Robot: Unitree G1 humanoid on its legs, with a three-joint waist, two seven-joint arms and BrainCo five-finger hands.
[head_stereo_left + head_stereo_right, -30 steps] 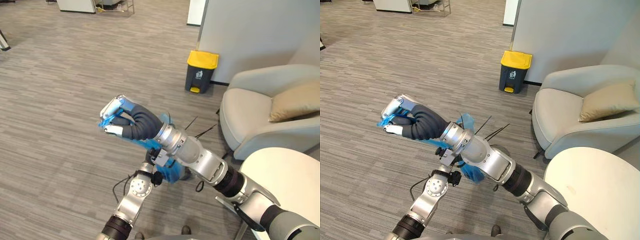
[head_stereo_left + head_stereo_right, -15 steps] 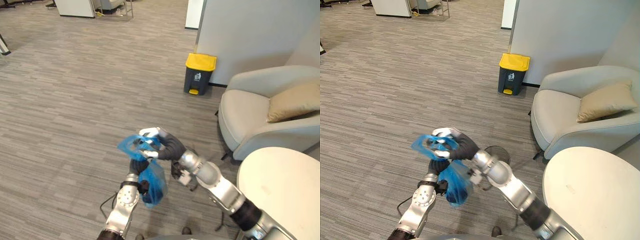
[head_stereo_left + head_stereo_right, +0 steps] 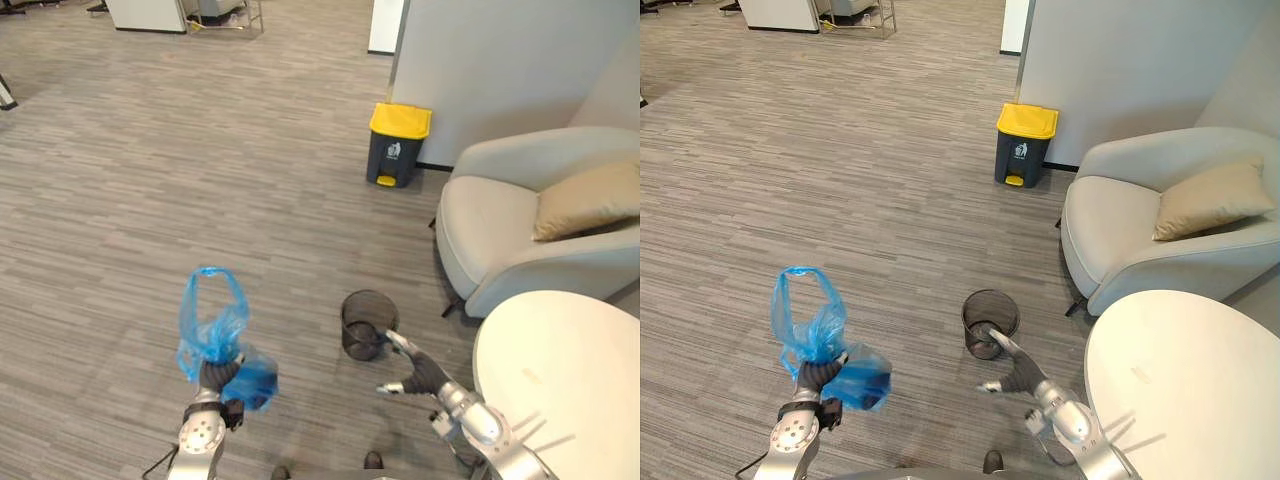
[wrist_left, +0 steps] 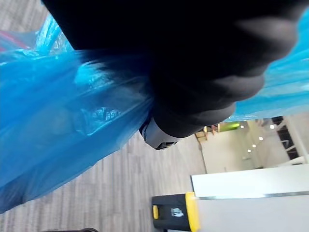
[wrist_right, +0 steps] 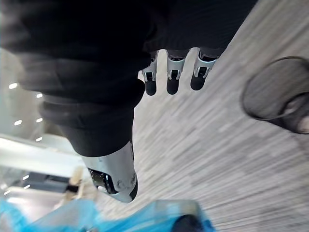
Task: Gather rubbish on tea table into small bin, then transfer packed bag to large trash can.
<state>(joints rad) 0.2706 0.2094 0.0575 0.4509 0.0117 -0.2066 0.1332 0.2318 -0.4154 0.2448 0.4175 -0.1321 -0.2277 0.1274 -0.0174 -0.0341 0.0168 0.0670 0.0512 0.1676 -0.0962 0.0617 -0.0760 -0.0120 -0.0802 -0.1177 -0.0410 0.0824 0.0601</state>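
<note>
We log the packed blue bag (image 3: 212, 330) at lower left of frame, its neck clenched in the left hand (image 3: 812, 376). The yellow-lidded trash can (image 3: 398, 146) lies up and right of it, well apart. The right hand (image 3: 418, 373) is spread and empty beside the mesh bin (image 3: 366, 322).

Blue bag (image 3: 207, 342) — loop upright, full end low — well apart from yellow-lidded trash can (image 3: 398, 145).

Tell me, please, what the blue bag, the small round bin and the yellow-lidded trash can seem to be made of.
Blue bag, gripped by the left hand: thin translucent plastic film, by its crinkles and sheen. Small round bin: probably dark metal wire mesh, since its wall looks see-through. Yellow-lidded trash can: apparently smooth moulded plastic, dark grey body, yellow lid.
</note>
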